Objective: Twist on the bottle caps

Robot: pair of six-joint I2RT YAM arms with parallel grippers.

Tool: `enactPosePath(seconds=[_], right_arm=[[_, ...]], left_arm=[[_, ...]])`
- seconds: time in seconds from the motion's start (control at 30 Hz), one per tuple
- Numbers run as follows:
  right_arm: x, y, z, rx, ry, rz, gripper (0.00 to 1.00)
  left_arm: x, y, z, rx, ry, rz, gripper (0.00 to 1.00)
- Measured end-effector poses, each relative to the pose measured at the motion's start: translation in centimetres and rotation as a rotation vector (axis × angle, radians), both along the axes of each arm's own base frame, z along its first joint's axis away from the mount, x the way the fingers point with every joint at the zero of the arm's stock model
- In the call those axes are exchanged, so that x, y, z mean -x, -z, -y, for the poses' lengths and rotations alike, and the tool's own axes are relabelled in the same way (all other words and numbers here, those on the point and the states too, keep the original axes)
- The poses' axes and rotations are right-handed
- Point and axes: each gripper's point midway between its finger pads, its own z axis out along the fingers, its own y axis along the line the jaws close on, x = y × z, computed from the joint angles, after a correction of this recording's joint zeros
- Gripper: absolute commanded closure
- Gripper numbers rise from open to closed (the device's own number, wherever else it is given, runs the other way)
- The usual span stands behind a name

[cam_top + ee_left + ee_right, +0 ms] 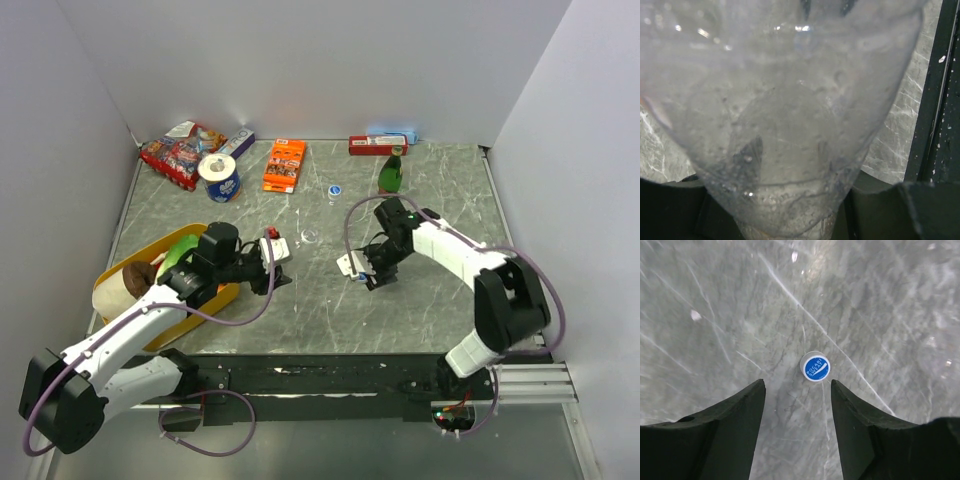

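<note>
Right pincer (797, 384) first: the bottle cap (815, 367) lies on the grey worktop (715, 315) just ahead of the tips, in line with the gap and a bit nearer the right-hand finger; not touching either one. That pincer stands about half spread, holding nothing; the cap is flat, blue face with white lettering straight up, so its short axis stands upright off the worktop.

Left pincer (775, 200) is a different story; the clear bottle (790, 100) fills its wrist view, sitting right between the two dark fingers, which look narrowly clamped on it. The bottle's narrower end sits down in the pincer and the wider end reaches outward, so its long axis runs straight out from the grip; can't tell which end is the neck.
</note>
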Motion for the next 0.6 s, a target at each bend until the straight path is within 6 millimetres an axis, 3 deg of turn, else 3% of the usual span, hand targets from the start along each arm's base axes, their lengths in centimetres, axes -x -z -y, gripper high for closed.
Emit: enactPosePath(seconds=[0.03,0.3,0.6], right_arm=[[-0.3,0.6,0.0,0.018,-0.014,-0.004,0.39],[-1.8,3.1,0.0,0.087,-0.068,0.0,0.41],[-2.6,4.0,-0.4,0.11,-0.094,0.005,0.43]], left_arm=[[0.0,0.0,-0.1,-0.001,-0.002,-0.001,0.99],[-0.4,0.1,-0.5,-0.002,-0.02,-0.004,0.99],[-0.6,0.1,-0.7,-0.002,-0.029,-0.005,0.99]])
